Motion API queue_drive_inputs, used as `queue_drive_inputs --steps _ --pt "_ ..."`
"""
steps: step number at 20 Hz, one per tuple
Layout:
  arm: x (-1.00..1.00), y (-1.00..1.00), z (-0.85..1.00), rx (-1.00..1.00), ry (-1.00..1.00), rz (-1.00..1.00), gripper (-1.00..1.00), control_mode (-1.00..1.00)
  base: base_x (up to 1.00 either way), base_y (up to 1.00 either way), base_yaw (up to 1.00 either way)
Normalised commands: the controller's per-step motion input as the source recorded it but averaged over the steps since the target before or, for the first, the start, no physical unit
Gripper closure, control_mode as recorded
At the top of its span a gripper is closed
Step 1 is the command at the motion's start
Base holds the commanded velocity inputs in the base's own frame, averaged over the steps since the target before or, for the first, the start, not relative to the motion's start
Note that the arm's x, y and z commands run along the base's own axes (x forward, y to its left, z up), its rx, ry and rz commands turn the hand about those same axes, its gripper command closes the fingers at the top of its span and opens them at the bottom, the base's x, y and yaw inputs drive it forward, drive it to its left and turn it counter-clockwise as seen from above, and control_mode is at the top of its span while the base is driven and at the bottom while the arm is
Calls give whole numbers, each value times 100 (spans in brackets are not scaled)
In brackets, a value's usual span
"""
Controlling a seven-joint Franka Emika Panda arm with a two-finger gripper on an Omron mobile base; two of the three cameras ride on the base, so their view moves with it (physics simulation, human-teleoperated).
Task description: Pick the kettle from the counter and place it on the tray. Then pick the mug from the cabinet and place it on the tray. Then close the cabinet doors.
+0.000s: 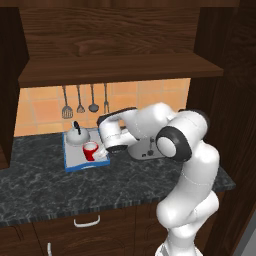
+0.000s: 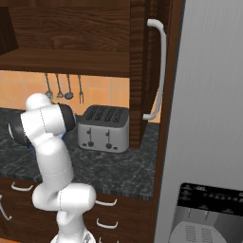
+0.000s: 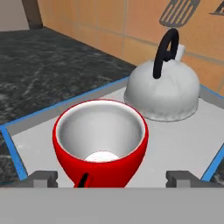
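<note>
While the arm is reaching to the middle left of the left base view, the mug point(image 1: 90, 150) is sitting on the tray point(image 1: 73, 163) beside the kettle point(image 1: 77, 135). Low in the hand view, the gripper point(image 3: 112, 178) is spreading wide around it; lifting straight up should avoid tipping.

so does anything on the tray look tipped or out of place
The mug is upright, its open mouth facing the hand camera, between the spread fingertips of the gripper. The kettle sits upright on the tray, apart from the mug. Nothing has spilled.
</note>
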Motion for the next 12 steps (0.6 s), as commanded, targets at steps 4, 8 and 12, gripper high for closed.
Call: queue_drive_inputs --steps 4,8,12 --pt "-37 -4 58 1 4 -8 -100 -100 0 0 0" --pt "-45 -13 70 0 4 -17 -100 -100 0 0 0" --pt "-47 -14 73 0 2 -21 -100 -100 0 0 0"
